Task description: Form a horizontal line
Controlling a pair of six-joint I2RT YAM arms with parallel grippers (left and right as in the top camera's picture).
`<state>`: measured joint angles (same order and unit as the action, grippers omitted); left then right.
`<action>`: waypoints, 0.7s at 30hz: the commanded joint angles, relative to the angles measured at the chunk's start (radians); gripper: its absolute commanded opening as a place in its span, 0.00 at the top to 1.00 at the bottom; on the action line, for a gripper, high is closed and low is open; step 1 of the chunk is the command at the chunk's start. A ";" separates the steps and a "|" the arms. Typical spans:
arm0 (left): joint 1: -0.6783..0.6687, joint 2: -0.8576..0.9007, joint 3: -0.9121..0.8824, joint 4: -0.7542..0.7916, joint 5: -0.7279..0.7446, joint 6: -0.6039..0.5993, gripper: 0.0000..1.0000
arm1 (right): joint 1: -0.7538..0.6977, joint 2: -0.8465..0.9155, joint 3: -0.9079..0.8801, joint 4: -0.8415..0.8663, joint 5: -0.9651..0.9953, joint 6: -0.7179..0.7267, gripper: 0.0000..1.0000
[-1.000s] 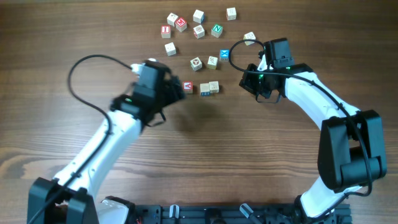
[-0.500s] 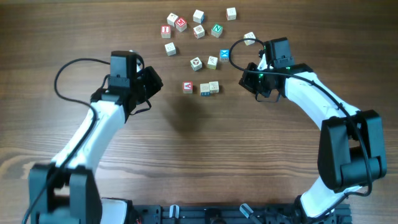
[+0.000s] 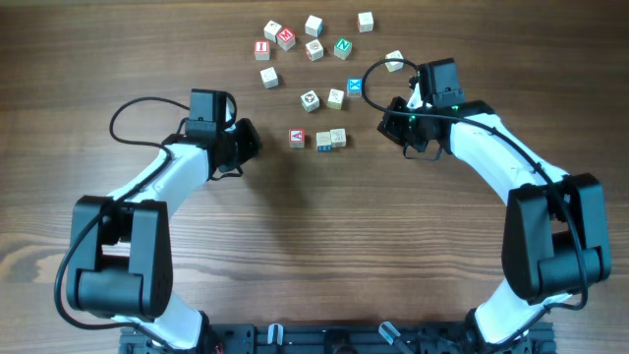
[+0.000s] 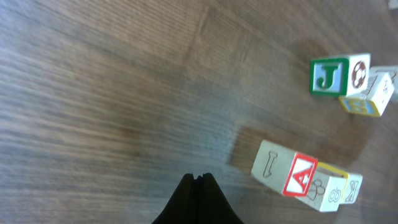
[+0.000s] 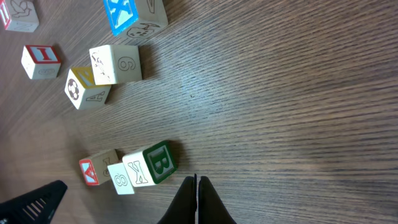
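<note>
The horizontal line (image 3: pixel 319 139) is a short row of three small wooden cubes: a red-faced A cube (image 3: pixel 297 138), a pale middle cube (image 3: pixel 323 141) and a pale cube (image 3: pixel 338 137) on the right. The two right cubes touch, and a small gap separates the red one. My left gripper (image 3: pixel 254 141) is shut and empty, a little left of the red A cube (image 4: pixel 293 175); its tips (image 4: pixel 199 178) hover over bare wood. My right gripper (image 3: pixel 390 127) is shut and empty, to the right of the row. Its tips (image 5: pixel 196 180) stand just beside the green-B cube (image 5: pixel 155 163).
Several loose letter cubes lie scattered behind the row, among them a green N cube (image 3: pixel 342 45), a bright blue cube (image 3: pixel 355 87), a red-faced cube (image 3: pixel 285 37) and a green J cube (image 4: pixel 329 76). Cables loop from both wrists.
My left arm has pulled back to the left, away from the red A cube, and its gripper has gone from open to shut. The right arm and the cubes have not moved.
</note>
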<state>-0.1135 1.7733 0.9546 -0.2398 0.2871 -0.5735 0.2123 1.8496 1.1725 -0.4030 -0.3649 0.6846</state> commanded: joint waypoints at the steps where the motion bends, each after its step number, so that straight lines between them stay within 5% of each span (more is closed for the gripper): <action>1: 0.034 0.013 -0.003 0.012 0.008 0.047 0.96 | -0.008 0.027 0.012 0.006 0.025 -0.003 0.96; 21: 0.042 0.105 -0.003 0.126 0.008 0.047 0.96 | -0.008 0.027 0.011 0.021 0.031 -0.003 0.96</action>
<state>-0.0757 1.8553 0.9546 -0.1375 0.2867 -0.5503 0.2123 1.8511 1.1725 -0.3874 -0.3546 0.6846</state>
